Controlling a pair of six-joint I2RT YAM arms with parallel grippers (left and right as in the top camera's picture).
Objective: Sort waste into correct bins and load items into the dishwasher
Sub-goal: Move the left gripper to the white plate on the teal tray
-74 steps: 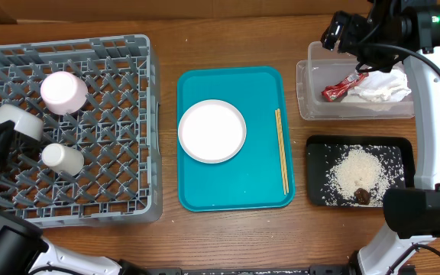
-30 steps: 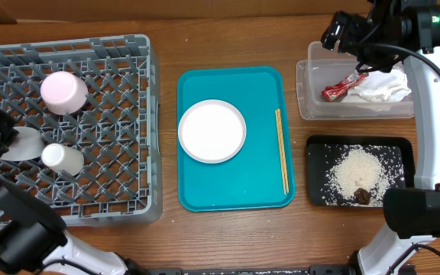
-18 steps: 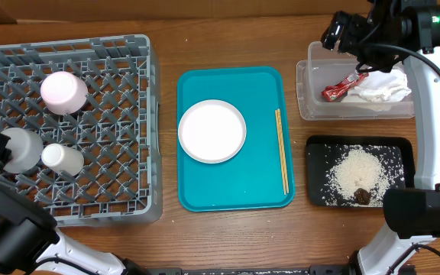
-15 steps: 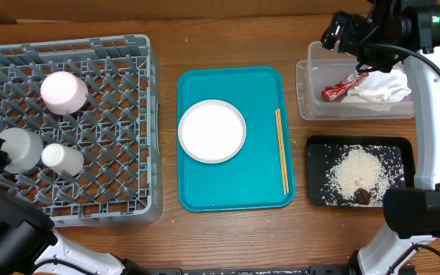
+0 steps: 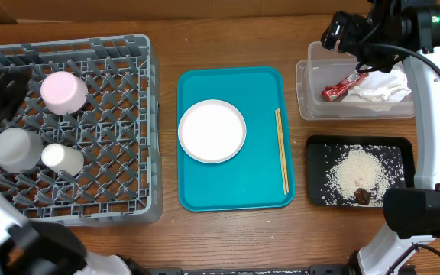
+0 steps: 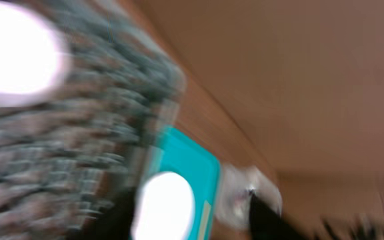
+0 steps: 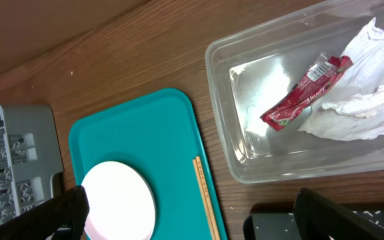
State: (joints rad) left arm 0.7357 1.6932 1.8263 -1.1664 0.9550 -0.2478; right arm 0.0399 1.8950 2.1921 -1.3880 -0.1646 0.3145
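Observation:
The grey dishwasher rack point(image 5: 128, 114) holds a pinkish bowl point(image 5: 63, 90), a pale bowl point(image 5: 15, 149) and a small white cup point(image 5: 62, 158). My left gripper point(image 6: 192, 220) is blurred, high over the rack; its dark fingers stand apart with nothing between them. A white plate point(image 5: 211, 131) and chopsticks point(image 5: 282, 150) lie on the teal tray point(image 5: 235, 195). The clear tub point(image 5: 304, 92) contains the red wrapper point(image 5: 344, 85) and napkin point(image 5: 384, 85). Rice point(image 5: 357, 174) and a brown lump point(image 5: 363, 196) lie in the black tray point(image 5: 318, 153). My right gripper point(image 7: 191, 197) hangs open, empty, beside the tub.
The right arm's white links point(image 5: 438, 114) run down the table's right edge past both bins. Bare wood shows between the rack, the teal tray and the bins. The left arm's base point(image 5: 21, 248) sits at the front left.
My left gripper has opened, let go of the pale bowl in the rack beside the cup, and swung up and away. The right arm has not moved.

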